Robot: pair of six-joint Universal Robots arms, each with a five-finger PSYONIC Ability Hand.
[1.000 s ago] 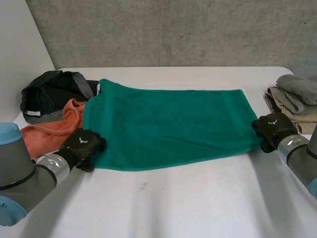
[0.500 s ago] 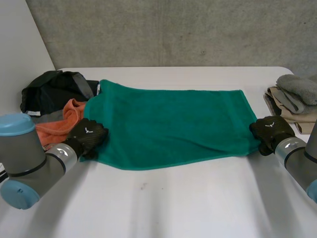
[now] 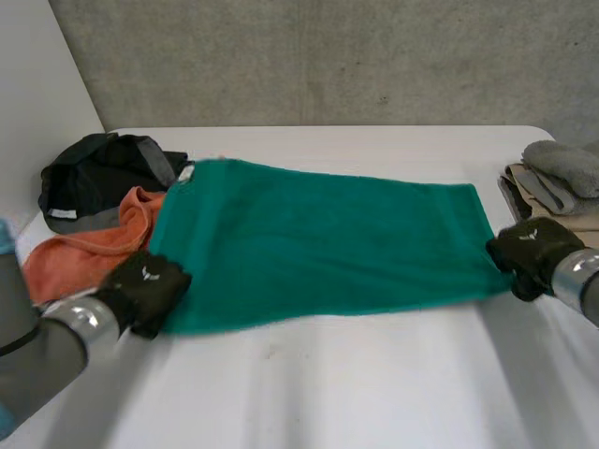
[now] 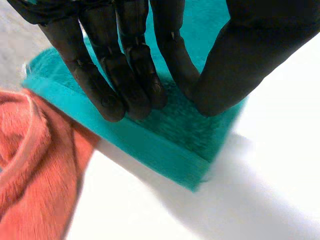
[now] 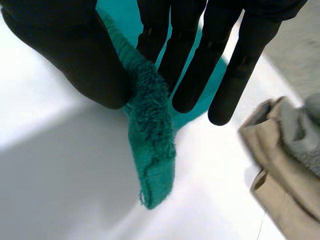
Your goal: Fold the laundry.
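Note:
A green towel point(image 3: 318, 238) lies spread across the middle of the white table point(image 3: 356, 383). My left hand point(image 3: 145, 288) pinches the towel's near left corner point(image 4: 175, 145) between straight fingers point(image 4: 107, 95) and thumb. My right hand point(image 3: 532, 253) holds the near right corner point(image 5: 152, 160), which hangs bunched from between its thumb and fingers point(image 5: 187, 75). Between the two hands the near edge runs taut.
An orange cloth point(image 3: 80, 253) lies at the left next to the towel, seen beside my left hand as the orange cloth point(image 4: 35, 175). A black garment point(image 3: 98, 173) lies behind it. Folded beige and grey cloths point(image 3: 557, 182) are stacked at the right edge, close to my right hand.
My left hand has closed on the near left corner and drawn it toward me. The right hand moved slightly right, and the towel shifted and stretched between them.

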